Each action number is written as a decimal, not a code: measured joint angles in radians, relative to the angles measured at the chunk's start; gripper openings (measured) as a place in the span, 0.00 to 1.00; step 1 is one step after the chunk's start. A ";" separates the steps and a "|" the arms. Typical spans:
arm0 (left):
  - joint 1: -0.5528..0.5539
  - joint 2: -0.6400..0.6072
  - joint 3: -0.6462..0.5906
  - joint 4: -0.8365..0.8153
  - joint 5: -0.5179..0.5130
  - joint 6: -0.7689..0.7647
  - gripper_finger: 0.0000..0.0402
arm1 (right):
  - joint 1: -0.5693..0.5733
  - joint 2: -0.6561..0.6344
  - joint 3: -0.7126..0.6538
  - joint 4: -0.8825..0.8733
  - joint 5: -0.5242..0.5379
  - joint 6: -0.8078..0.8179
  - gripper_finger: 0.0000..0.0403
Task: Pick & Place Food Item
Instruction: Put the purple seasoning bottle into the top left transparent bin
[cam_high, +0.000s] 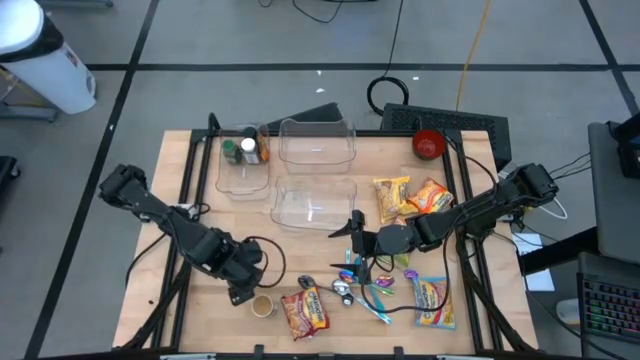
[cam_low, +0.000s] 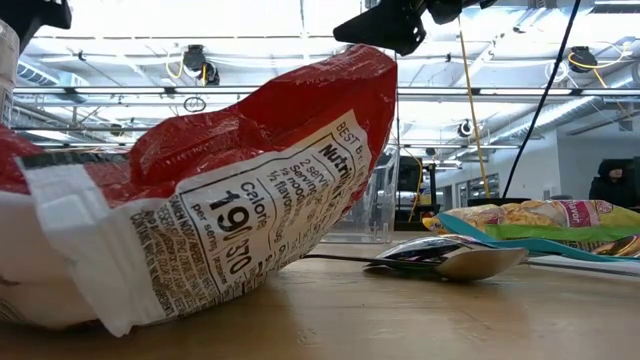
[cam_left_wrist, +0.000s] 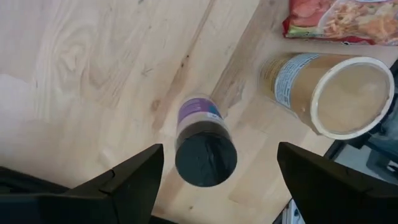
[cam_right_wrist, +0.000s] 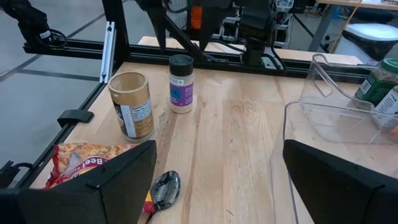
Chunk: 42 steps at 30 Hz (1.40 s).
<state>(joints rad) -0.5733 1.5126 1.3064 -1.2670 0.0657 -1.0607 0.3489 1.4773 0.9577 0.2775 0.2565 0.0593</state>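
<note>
Here the left claw (cam_left_wrist: 214, 180) hangs wide open and empty directly above a small upright spice jar (cam_left_wrist: 202, 140) with a black lid, near the front-left of the tabletop (cam_high: 190, 185). Just right of the jar stands a tan cup (cam_left_wrist: 329, 90), then a red noodle packet (cam_high: 305, 310). The right claw (cam_high: 357, 243), also spread wide and holding nothing, hovers mid-table over scattered spoons (cam_high: 345, 290).

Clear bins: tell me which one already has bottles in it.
The leftmost bin at the back left of the table holds the bottles; the two other bins beside it hold none.
</note>
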 joint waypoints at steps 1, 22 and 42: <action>-0.001 0.004 0.000 0.001 0.002 0.000 0.79 | 0.000 0.000 0.000 0.000 0.000 0.000 0.85; -0.017 -0.058 -0.145 0.052 -0.004 -0.017 0.71 | 0.027 0.000 0.000 0.002 0.000 0.007 0.85; -0.076 -0.096 -0.177 0.214 -0.055 0.059 0.67 | 0.026 0.000 0.000 0.010 0.003 0.007 0.86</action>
<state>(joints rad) -0.6491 1.4166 1.1290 -1.0529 0.0112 -1.0020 0.3752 1.4773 0.9577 0.2874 0.2594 0.0660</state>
